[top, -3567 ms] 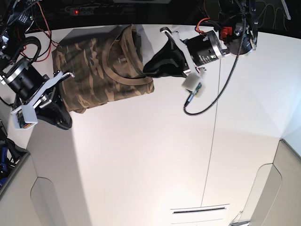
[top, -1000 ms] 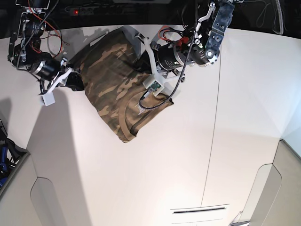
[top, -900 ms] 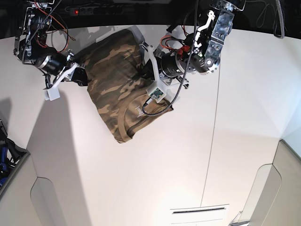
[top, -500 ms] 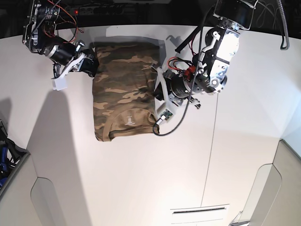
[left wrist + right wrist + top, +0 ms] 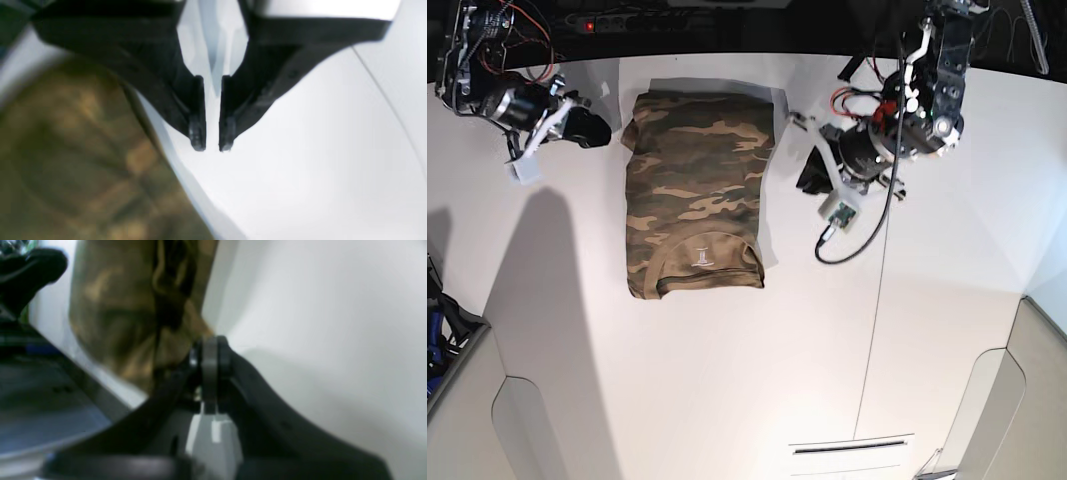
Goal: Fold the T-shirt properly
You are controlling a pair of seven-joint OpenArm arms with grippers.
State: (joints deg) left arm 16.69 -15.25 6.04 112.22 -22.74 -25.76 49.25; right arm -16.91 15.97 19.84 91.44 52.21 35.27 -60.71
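Note:
The camouflage T-shirt point(image 5: 692, 190) lies flat on the white table point(image 5: 727, 380) as a folded rectangle, collar end toward the front, with its pale label mark point(image 5: 701, 255) showing. My left gripper point(image 5: 808, 172) is just right of the shirt and apart from it. In the left wrist view the left gripper point(image 5: 211, 146) has its jaws almost together with nothing between them, and the shirt point(image 5: 83, 166) is blurred at lower left. My right gripper point(image 5: 599, 130) is left of the shirt's back corner. In the right wrist view the right gripper point(image 5: 210, 350) is shut and empty, with the shirt point(image 5: 133, 306) just beyond its tips.
The table's dark back edge, with a power strip point(image 5: 597, 22) and loose wires, runs close behind the shirt. A cable point(image 5: 852, 235) hangs from the left arm. A thin seam point(image 5: 879, 300) crosses the table on the right. A grey wall stands at the lower corners.
Both grippers have let go of the shirt and drawn away from its sides. The shirt now lies flat and still.

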